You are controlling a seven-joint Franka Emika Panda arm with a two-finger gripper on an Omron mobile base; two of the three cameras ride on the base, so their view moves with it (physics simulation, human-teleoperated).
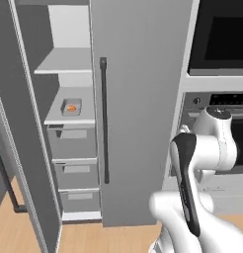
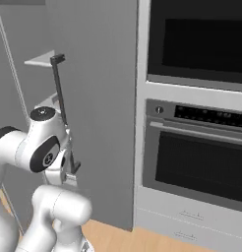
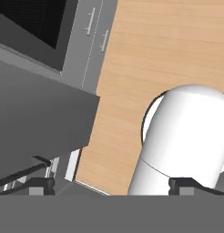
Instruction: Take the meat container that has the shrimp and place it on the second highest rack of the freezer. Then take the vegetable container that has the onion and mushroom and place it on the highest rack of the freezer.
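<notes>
Kitchen wall: freezer (image 1: pixel 138 99) stands open beside oven (image 2: pixel 201 162). Left base view shows meat container (image 1: pixel 71 107) with shrimp (image 1: pixel 71 108) on second-highest shelf, highest rack (image 1: pixel 64 62) bare. Right base view hides tray behind door. Hand view: gripper (image 3: pixel 111 186) spread wide, holding nothing, over wooden floor (image 3: pixel 164 45); fingertips (image 3: pixel 41 185) partly cut off.

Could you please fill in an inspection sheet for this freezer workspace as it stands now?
Surface: wooden floor bare where visible.
Job's things: freezer stands open; meat container with the shrimp sits on the second highest rack; highest rack carries nothing.
Clutter: nothing seen.
Grippers: gripper open, fingers wide apart, holding nothing, pointing down at the floor.
Cables: nothing seen.
Surroundings: oven to the freezer's right, three drawers under the racks.
</notes>
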